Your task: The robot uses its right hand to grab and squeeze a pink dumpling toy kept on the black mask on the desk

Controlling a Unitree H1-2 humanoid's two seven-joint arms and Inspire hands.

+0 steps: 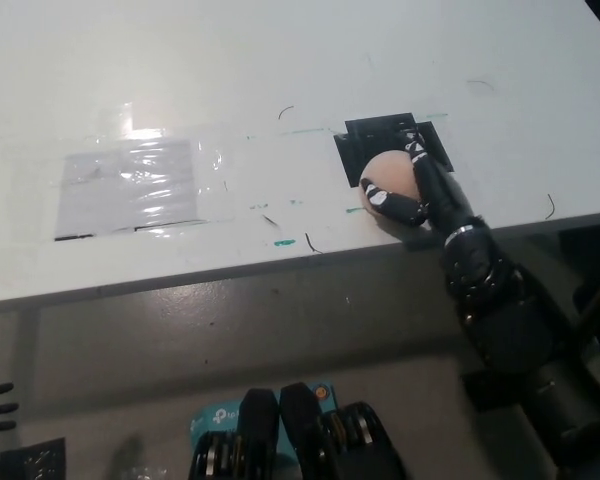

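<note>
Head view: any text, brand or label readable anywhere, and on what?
"tp-link", partly hidden: on the blue box at the bottom edge, below the desk.
Pen marks on the desk: scribbles, no words.
Dumpling, mask, right hand: no text visible.

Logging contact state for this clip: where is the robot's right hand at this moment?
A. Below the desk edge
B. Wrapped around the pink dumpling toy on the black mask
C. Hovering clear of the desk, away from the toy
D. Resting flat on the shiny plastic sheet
B: the black right hand has its fingers curled around the pink dumpling toy, which sits on the black mask.
</note>
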